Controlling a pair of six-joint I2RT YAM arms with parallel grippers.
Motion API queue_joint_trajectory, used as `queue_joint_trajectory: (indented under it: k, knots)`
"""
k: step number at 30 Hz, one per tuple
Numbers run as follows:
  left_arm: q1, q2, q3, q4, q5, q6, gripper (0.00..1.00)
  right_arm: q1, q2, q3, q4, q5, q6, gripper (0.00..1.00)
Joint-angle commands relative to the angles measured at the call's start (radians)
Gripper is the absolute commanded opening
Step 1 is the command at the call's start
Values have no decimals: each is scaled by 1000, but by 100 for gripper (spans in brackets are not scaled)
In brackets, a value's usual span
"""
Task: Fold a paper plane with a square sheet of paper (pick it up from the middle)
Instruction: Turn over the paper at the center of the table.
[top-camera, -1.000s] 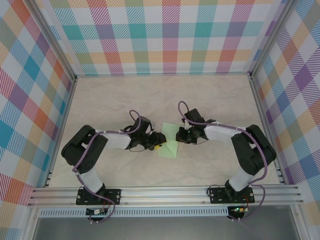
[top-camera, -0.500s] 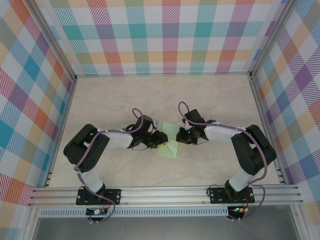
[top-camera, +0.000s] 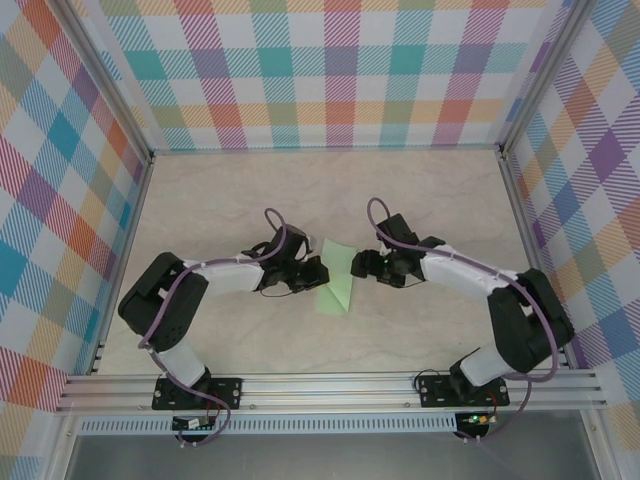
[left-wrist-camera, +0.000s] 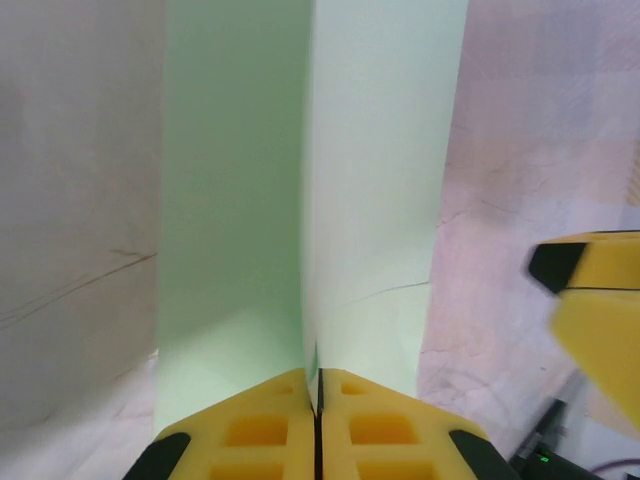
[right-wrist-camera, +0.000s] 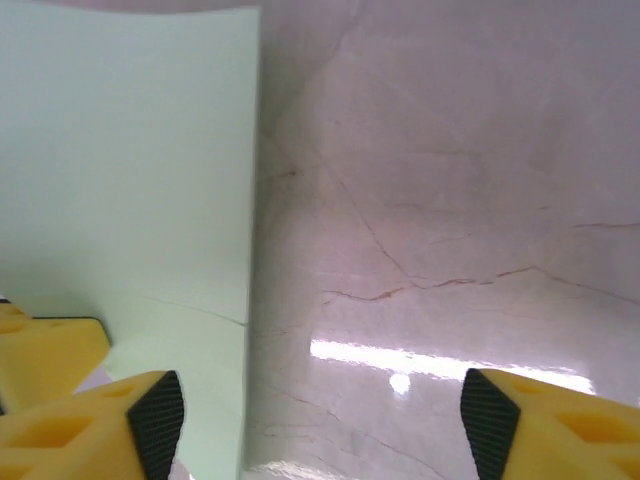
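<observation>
the right gripper (right-wrist-camera: 320, 415) has let go and stands spread beside the green paper (top-camera: 340, 290), lying on the table (top-camera: 430, 200) between both arms; the left gripper (left-wrist-camera: 318, 390) has clamped its centre crease, likely steadying the next fold.

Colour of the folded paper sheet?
Plain pale mint-green thin paper sheet; best in left wrist view.

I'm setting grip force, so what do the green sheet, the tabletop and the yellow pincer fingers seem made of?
Green sheet: thin matte paper, by its sharp crease. Tabletop: glossy marble-look surface, veined and reflecting a light; stone or laminate, unclear. Left pincer: matte yellow with moulded square recesses, probably foam or soft plastic.
</observation>
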Motion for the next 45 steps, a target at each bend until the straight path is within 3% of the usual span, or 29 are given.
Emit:
queue_joint_trajectory:
  k: [1, 5, 10, 17, 20, 24, 33, 45]
  knots:
    - [-19, -131, 112, -311, -203, 164, 7, -6, -97, 40, -117, 137, 9, 87]
    - [-40, -201, 237, -578, -436, 255, 7, -6, -167, 36, -162, 224, 12, 100]
    - [-70, -192, 348, -750, -717, 310, 7, -6, -213, 12, -175, 279, 25, 100]
    - [-151, 18, 488, -900, -1111, 288, 7, -11, -218, 7, -220, 333, 74, 100]
    - [-179, 135, 534, -931, -1207, 270, 7, -19, -226, 7, -254, 360, 108, 100]
    - [-209, 267, 578, -932, -1224, 251, 7, -33, -241, 14, -320, 411, 160, 100]
    - [-277, 439, 633, -884, -1103, 215, 9, -63, -291, 9, -387, 470, 210, 100]
    - [-282, 375, 567, -773, -979, 210, 46, -72, -282, 39, -403, 472, 207, 100]
